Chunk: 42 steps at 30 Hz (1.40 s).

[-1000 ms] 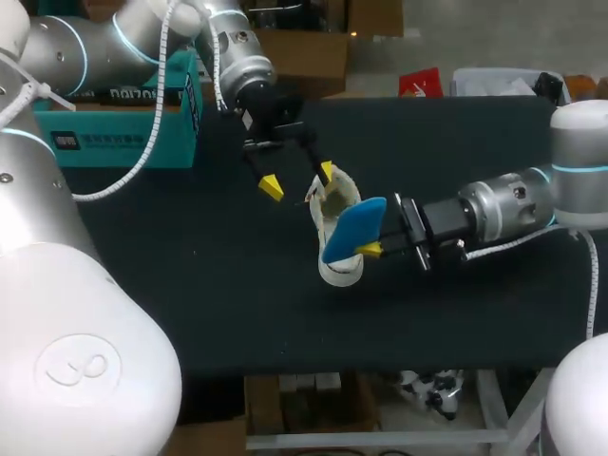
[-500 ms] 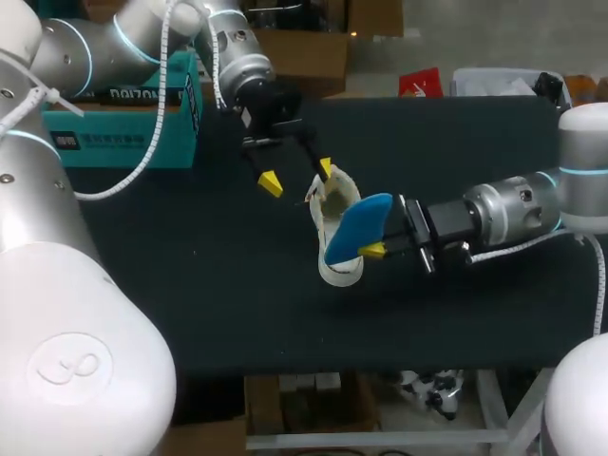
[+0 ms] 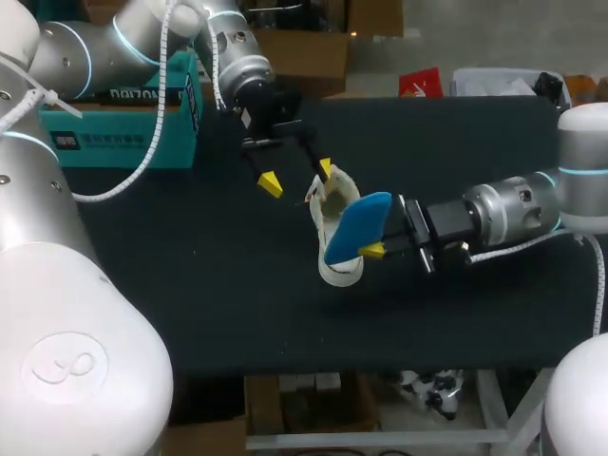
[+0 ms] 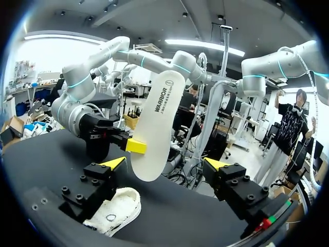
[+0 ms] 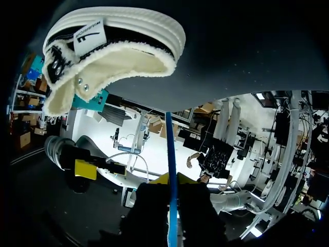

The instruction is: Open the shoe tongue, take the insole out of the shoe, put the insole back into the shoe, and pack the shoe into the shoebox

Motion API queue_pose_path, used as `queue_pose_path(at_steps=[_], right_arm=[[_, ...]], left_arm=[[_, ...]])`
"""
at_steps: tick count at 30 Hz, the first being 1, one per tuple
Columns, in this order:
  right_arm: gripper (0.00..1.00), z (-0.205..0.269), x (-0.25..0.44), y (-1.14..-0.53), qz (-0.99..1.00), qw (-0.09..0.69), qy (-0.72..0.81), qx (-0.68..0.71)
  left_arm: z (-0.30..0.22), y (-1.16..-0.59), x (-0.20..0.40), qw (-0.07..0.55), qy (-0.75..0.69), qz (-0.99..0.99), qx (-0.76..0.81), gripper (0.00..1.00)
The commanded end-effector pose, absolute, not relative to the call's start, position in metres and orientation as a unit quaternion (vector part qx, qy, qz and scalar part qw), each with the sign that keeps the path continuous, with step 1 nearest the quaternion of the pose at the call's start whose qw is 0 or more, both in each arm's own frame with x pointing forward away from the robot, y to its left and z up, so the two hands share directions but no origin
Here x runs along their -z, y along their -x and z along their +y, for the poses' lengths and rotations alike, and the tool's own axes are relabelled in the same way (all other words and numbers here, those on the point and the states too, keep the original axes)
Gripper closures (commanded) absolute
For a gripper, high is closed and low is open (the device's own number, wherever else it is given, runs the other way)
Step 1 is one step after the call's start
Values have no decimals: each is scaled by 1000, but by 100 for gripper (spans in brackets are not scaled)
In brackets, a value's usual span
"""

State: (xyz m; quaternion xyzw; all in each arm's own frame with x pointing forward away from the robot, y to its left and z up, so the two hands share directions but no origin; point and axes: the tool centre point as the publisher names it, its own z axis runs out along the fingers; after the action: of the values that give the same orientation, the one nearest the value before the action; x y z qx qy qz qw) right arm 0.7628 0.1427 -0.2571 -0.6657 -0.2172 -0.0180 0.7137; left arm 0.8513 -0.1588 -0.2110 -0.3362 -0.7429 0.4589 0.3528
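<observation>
White shoe (image 3: 334, 269) near the table's (image 3: 190, 285) middle, right gripper (image 3: 370, 246) clamped on the blue insole (image 3: 359, 223) held just above it, left gripper (image 3: 298, 178) spread wide, one tip well above the shoe's rim, teal shoebox (image 3: 123, 128) at the far left corner.

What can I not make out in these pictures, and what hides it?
Inside of the shoe: head view, covered by the insole.
Inside of the shoebox: head view, crossed by the left arm.
Second finger of the right end effector: head view, behind the insole.
Faces of the insole: right wrist view, seen edge-on.
</observation>
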Motion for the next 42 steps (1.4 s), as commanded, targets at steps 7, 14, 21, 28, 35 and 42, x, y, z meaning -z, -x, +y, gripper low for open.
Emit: queue_pose_path(at_steps=[7,14,21,28,35,42], right_arm=[[100,142,258,-763,-217,715,664,17],[100,143,259,-767,-218,709,669,38],[100,143,259,-770,-215,699,677,81],[100,143,257,-773,-179,693,688,122],[100,148,266,-779,-156,687,694,149],[100,149,266,-780,-161,674,705,150]], left_arm=[[-159,-853,212,355,336,-741,-460,0],[-161,-846,213,309,327,-756,-475,0],[-164,-825,220,206,307,-777,-510,0],[-161,-814,219,116,303,-776,-541,0],[-162,-812,222,40,217,-793,-567,0],[-162,-812,222,40,217,-793,-567,0]])
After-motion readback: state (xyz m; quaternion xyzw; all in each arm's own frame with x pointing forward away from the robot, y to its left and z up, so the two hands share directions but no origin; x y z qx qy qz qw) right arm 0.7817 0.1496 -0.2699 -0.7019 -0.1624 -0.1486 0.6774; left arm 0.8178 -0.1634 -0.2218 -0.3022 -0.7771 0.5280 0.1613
